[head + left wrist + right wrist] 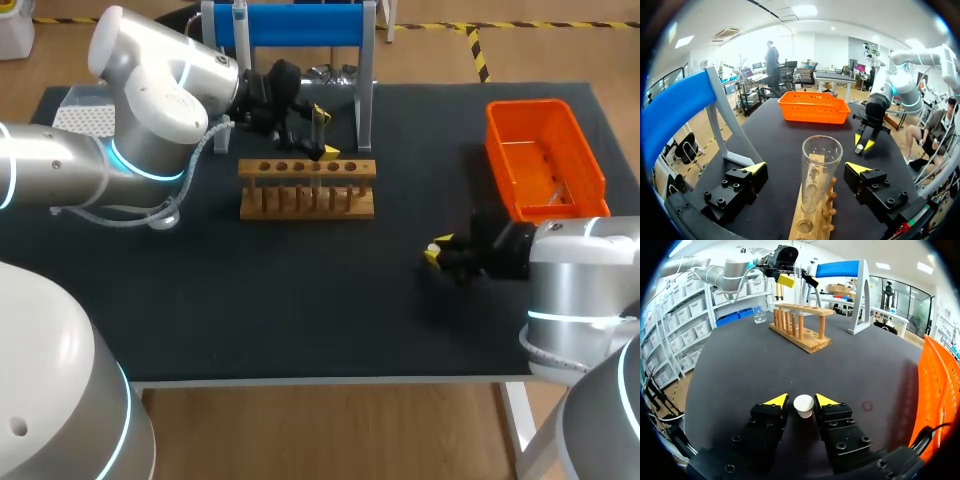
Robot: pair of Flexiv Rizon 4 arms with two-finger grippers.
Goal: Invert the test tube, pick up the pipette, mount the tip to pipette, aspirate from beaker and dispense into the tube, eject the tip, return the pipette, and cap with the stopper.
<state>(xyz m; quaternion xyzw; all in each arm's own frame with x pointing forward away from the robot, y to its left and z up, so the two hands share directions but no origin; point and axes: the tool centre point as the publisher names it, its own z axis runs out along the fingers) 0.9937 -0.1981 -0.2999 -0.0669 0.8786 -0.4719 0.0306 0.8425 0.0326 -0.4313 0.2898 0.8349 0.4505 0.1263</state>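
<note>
While hanging wide open above the wooden rack (307,188), grips nothing: so with the left gripper (806,168). Between its two yellow tips, yet apart from both, the test tube (820,172). Stands straight up in a hole of the rack, open end on top. Made of clear glass. Along the top of the rack, a row of round holes; along its side, a row of wooden pegs. Farther back, the big grey left arm (150,110), stretched in from the left side to the far edge of the rack. Behind the rack, a stand with a blue top (290,25). Near the far left corner of the black table (300,320), a white box (85,115) with many small holes. Beyond the rack in the right wrist view, a small glass beaker (759,315) on the table.

Now to the right gripper (801,400). Closing on the white stopper (803,406), not yet gripped, one finger on each side. Held over the right part of the table, well apart from the rack and the tube. Points toward the rack. Behind it, the right arm (580,270), in from the near right corner. Just beside that arm, along the right edge of the table, an orange basket (545,160) with low walls.
</note>
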